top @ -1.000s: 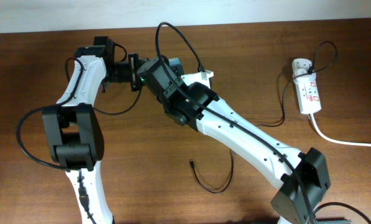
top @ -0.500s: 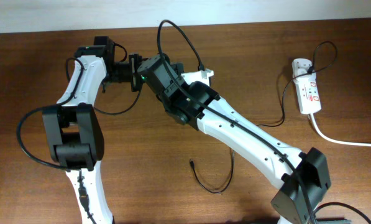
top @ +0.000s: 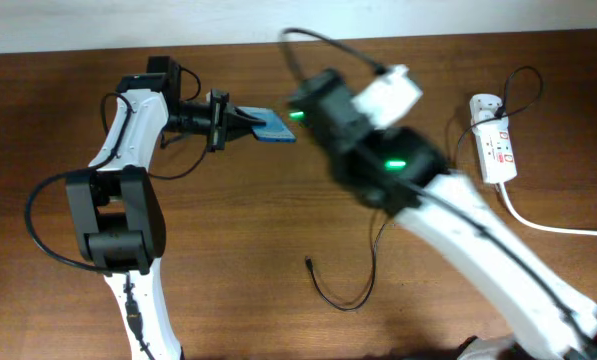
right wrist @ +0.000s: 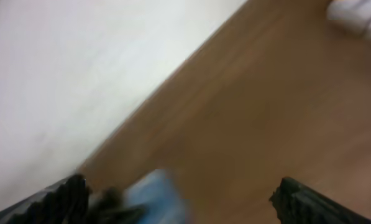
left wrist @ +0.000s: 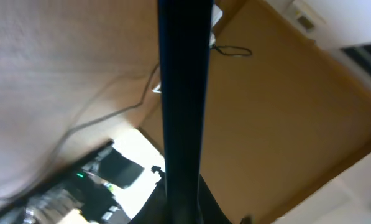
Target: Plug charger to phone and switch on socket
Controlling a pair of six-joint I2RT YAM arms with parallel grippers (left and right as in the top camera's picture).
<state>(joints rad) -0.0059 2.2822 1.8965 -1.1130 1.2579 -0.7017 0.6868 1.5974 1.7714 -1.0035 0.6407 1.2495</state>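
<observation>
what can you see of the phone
The phone is a slim slab with a bright blue screen and dark edges, screen facing up. The left gripper grips one end, and the other end is free. The left wrist view shows it edge-on as a thin dark bar.

The brown wooden table point(top: 228, 230) lies bare in its left middle, between the white-and-black left arm point(top: 128, 130) and the looped thin black charger cable point(top: 374, 265); a gripper could pass there. The left fingers point(top: 240, 122) hold the slim blue-screened phone point(top: 270, 127) out level above the far side, blocking that lane. The white right arm point(top: 458, 215), blurred, spans the table diagonally from far centre to the corner at the robot's right. Beyond it, the small white power strip point(top: 496, 150) and its thick white cord point(top: 553, 228) occupy the far right. The far-left corner is open.
</observation>
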